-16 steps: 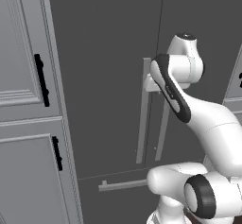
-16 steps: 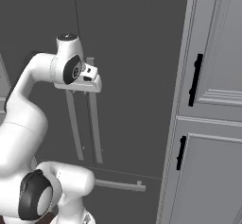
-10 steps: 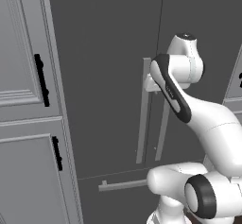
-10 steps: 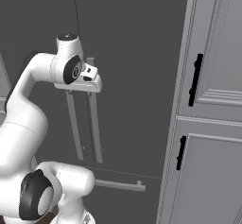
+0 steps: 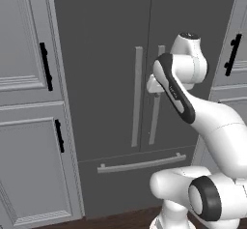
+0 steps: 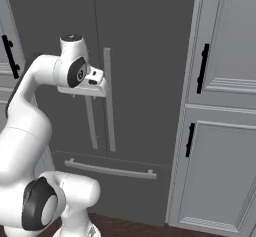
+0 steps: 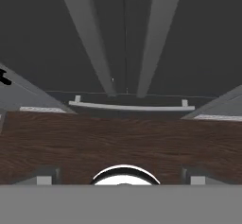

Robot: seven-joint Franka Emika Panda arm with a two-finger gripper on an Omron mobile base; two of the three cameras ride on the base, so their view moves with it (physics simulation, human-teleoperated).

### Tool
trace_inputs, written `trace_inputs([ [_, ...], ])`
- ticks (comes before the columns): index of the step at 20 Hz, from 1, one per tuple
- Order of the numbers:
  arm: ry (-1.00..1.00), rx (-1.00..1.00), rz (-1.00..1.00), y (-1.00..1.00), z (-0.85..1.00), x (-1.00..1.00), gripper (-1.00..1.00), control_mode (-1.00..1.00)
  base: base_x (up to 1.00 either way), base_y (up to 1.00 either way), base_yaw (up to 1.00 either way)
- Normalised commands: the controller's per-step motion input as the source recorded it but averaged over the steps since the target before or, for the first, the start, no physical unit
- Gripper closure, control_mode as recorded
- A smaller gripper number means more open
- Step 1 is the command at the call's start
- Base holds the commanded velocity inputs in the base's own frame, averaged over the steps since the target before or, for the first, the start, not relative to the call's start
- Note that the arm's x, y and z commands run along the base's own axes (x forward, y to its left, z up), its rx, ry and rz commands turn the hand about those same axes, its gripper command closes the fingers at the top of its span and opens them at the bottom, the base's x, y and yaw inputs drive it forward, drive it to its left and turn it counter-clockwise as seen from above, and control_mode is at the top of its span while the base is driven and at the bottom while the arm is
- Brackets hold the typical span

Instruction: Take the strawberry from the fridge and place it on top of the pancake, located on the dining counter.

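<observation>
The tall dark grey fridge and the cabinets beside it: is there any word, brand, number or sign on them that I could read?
None: no text shows anywhere.
Tall dark grey two-door fridge: plain doors, no brand or label.
Its long light grey bar handles: bare.
Light grey panelled cabinets with black handles: no lettering.
White robot arm: no marking legible.

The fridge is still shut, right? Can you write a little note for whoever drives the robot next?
Gripper: open and empty, raised in front of the fridge, level with the upper part of its two vertical handles.
Fridge: both doors and the bottom drawer are closed. The strawberry is inside, out of sight for now.
Done: the robot is facing the fridge, but rolling back from it.
Left: grab a handle, pull a door open, pick up the strawberry, carry it to the dining counter and set it on the pancake.
</observation>
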Motion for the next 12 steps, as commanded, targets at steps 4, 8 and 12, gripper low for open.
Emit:
trace_inputs([
  [4, 0.00, 0.00, 0.00, 0.00, 0.00, 0.00, -1.00, 1.00, -0.60, 0.00, 0.00],
  [8, 0.00, 0.00, 0.00, 0.00, 0.00, 0.00, -1.00, 1.00, -0.26, -0.01, -0.01],
  [12, -0.01, 0.00, 0.00, -0.02, -0.07, 0.00, -1.00, -1.00, 0.00, 0.00, 0.00],
])
